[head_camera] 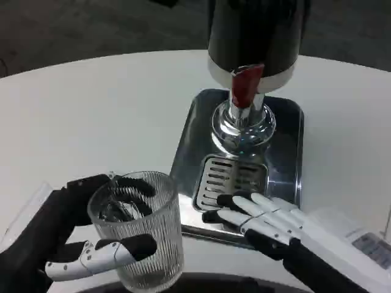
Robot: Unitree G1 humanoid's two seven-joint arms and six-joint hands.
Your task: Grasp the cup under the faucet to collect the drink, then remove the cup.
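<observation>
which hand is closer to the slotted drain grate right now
Right. The right hand is held above the grate's near edge on the steel tray; the left hand is off to the left, gripping the ribbed glass cup.

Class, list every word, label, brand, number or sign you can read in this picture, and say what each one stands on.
No text here can be read.
Grey label on the right forearm: it carries small marks, too blurred to read.
Drink dispenser, its red tap handle, the metal tray and the glass cup: no writing shows.
</observation>
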